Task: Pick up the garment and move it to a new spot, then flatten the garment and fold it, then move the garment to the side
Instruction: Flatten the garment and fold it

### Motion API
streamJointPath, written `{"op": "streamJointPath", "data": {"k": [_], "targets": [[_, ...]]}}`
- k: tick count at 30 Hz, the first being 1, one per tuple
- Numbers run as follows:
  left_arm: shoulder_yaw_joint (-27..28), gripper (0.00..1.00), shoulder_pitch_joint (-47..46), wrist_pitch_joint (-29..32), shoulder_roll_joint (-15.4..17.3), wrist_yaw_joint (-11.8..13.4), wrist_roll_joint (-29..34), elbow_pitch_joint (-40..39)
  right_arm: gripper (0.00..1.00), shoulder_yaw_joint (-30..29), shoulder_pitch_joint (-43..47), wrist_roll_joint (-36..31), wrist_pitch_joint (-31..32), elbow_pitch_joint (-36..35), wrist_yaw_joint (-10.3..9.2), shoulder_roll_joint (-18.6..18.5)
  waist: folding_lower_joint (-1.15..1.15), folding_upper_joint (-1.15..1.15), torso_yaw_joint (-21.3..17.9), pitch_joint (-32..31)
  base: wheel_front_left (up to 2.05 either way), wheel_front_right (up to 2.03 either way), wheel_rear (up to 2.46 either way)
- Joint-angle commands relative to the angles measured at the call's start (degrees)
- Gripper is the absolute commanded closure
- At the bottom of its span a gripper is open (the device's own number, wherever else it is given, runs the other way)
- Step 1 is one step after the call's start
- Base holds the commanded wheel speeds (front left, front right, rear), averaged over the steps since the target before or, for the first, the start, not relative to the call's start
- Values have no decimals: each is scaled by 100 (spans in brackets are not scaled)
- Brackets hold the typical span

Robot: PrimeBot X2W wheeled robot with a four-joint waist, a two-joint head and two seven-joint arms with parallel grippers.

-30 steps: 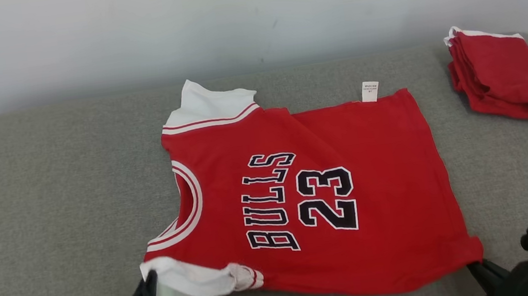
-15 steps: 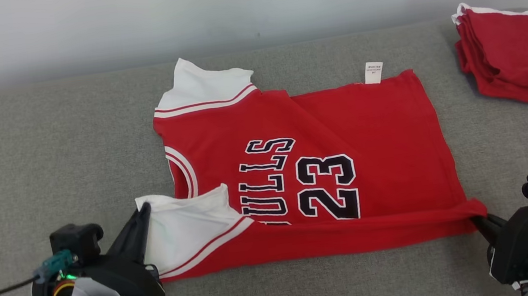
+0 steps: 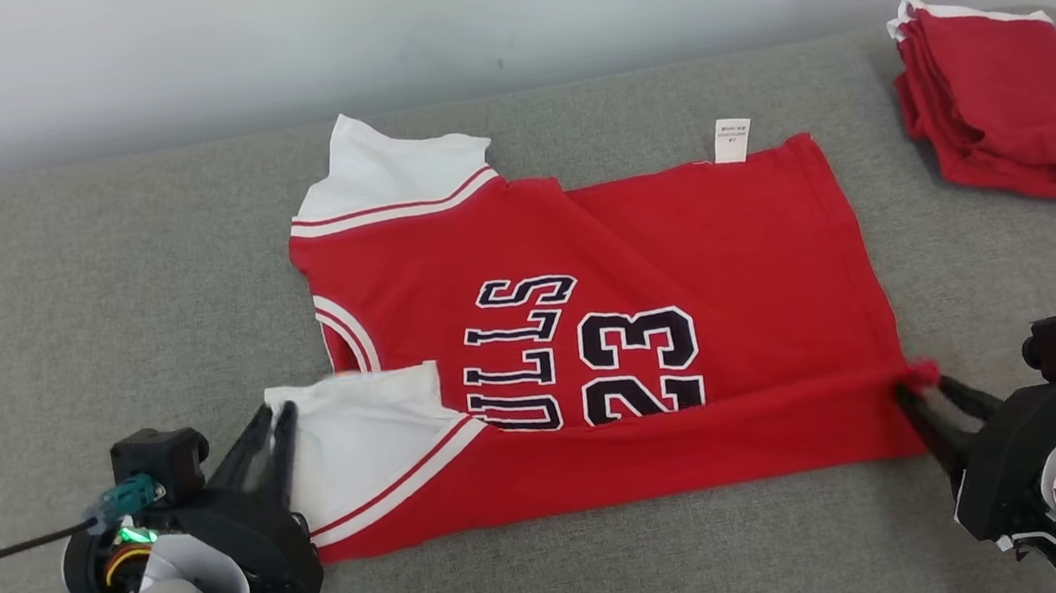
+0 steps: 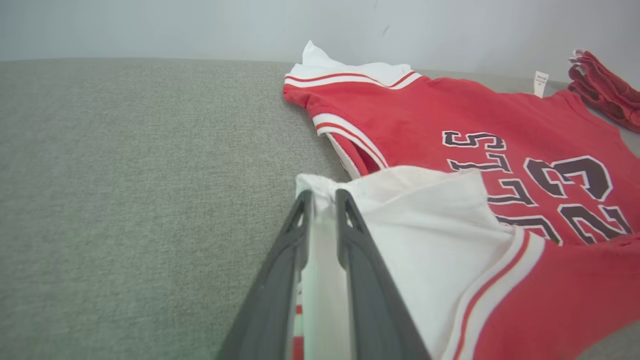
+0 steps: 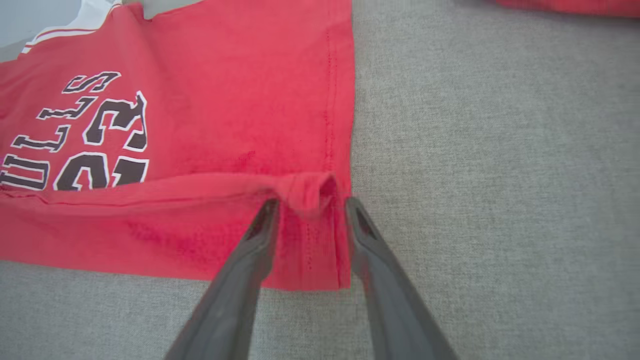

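Red jersey [image 3: 683,247], print "BULLS 23", lies flat at ctr of grey padded surface [image 3: 84,291]; neck end toward L edge, hem toward R edge. Near long side is folded over onto the body; flap covers lower part of the print; fold line runs roughly parallel w/ near edge. L gripper [image 3: 273,418] sits at jersey's near-L corner; jaws closed on white sleeve [image 3: 364,437], cloth pinched between the two fingers (ref. L wrist view). R gripper [image 3: 920,387] sits at jersey's near-R corner; jaws parted, tips either side of the bunched hem corner, which is dropping between them, still off the surface (ref. R wrist view). White label [image 3: 731,138] sticks out from jersey's far side. Second item, folded red garment [image 3: 1020,115], rests at far-R corner of surface, well apart from jersey. Pale wall [image 3: 493,9] runs behind far edge.
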Motion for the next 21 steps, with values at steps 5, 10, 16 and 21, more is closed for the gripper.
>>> {"op": "streamJointPath", "data": {"k": [5, 10, 16, 21], "targets": [[51, 0, 53, -292, -98, -37, 35, 285, 0, 26, 74, -10, -307, 91, -16, -81, -1, -1, -12, -209, 0, 0, 0], [233, 0, 296, -420, -114, -44, -5, 273, 0, 6, 278, 35, -465, 149, -16, -121, -1, -1, 40, -285, 0, 0, 0], [344, 0, 767, -450, -175, -1, 66, 30, 0, -41, 410, -71, -644, 282, -16, -35, -1, -1, 144, -242, 0, 0, 0], [329, 0, 1092, -456, -291, 19, 99, -39, 0, -53, 358, -124, -824, 528, -16, 26, -1, -1, 209, -174, 0, 0, 0]]}}
